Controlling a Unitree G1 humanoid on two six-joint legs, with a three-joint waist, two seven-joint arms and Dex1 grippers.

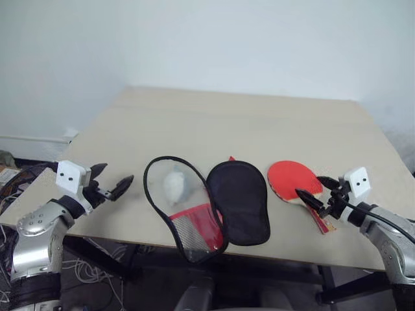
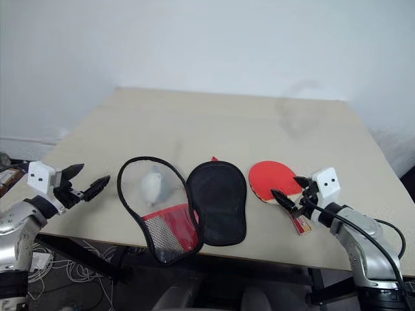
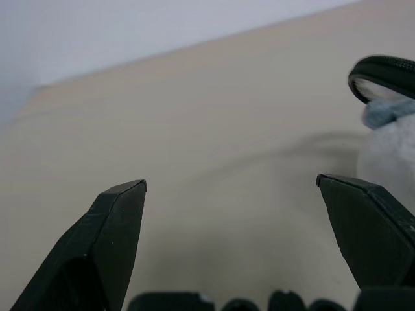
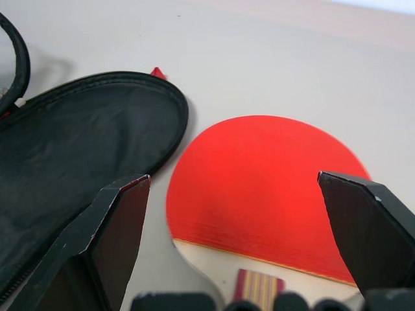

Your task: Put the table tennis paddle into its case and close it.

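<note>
Item: table tennis paddle [image 1: 293, 180], red face up, flat on the pale surface [image 1: 246, 123] near its front edge, handle pointing toward the robot. Item: case [image 1: 207, 207], unzipped and laid open just to the left of the paddle, its black-lined half [image 1: 238, 199] nearest the bat, its other half ringed by the zipper rim with a red and mesh panel at the near end; that near end reaches the front edge of the surface. Item: whitish translucent plastic wad [image 1: 174, 184], lying inside the rimmed half. Right end effector [image 1: 316, 190]: fingers spread wide, nothing held, poised just above the paddle's handle end and aimed along the bat. Left end effector [image 1: 109, 181]: fingers spread wide, nothing held, hovering left of the case and apart from it. Status: paddle not yet grasped, case not yet closed. Risks, as judged: the bat lies flat, so a fingertip may fail to get under the handle and push it forward or skid it into the case lining; the wad may block the bat from seating and keep the rim from meeting; the soft case may slide or slip off the front edge if pressed without the left end effector steadying it.
</note>
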